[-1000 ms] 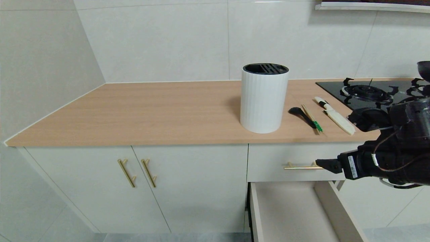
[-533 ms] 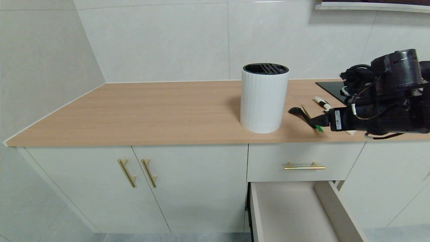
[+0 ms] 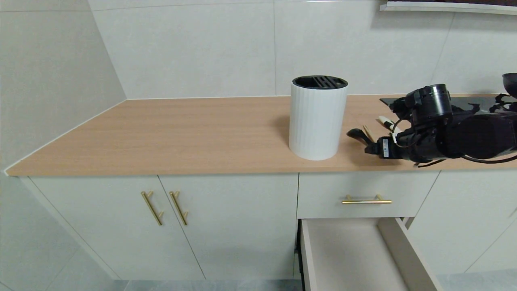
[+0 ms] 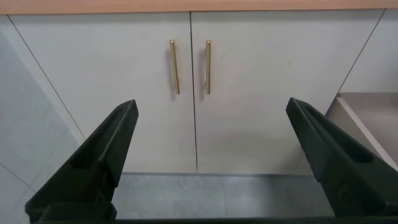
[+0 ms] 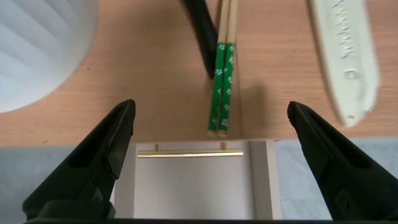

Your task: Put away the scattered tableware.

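Chopsticks (image 5: 222, 68): slender wood, green patterned ends

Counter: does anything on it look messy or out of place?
Yes. The chopsticks, a black spoon and a white knife lie loose on the counter beside the white holder instead of in it, the chopsticks' green ends near the front edge. The drawer below stands open.

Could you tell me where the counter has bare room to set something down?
The countertop is bare from its left end to the white holder. The open drawer looks bare too. It is crowded between holder and hob, where the black spoon, chopsticks and knife lie, with the right gripper over them.
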`<state>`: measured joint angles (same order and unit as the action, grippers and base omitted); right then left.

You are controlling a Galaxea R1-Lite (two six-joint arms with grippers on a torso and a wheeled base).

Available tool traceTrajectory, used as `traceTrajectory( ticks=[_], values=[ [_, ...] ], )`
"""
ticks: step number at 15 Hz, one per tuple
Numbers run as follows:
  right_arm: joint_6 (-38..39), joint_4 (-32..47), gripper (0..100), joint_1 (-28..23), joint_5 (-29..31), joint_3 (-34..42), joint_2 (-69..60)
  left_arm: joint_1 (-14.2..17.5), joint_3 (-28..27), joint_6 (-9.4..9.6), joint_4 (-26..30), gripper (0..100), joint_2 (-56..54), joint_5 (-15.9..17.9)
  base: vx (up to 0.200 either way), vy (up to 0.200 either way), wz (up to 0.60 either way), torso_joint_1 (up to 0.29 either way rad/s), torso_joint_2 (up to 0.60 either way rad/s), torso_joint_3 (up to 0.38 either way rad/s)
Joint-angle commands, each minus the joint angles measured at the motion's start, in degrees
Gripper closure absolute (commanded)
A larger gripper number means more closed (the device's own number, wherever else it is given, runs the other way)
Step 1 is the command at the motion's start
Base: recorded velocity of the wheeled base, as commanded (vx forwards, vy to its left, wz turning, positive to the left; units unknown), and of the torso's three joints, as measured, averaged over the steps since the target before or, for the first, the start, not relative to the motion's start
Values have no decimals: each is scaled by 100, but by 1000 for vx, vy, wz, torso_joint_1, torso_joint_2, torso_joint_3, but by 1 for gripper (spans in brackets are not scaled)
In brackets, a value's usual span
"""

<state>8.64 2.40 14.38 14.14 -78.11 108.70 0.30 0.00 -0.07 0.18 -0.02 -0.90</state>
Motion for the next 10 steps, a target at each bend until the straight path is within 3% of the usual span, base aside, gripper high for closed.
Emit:
traceTrajectory(
  ticks=[1,10],
  values=[
    [23,-12,0,-67,1,-91,257,5,0,-1,-1,0,2,-6,0,0,0,0,0,0],
    [32,-231,0,-85,62,-91,424,5,0,-1,-1,0,2,2,0,0,0,0,0,0]
  ],
)
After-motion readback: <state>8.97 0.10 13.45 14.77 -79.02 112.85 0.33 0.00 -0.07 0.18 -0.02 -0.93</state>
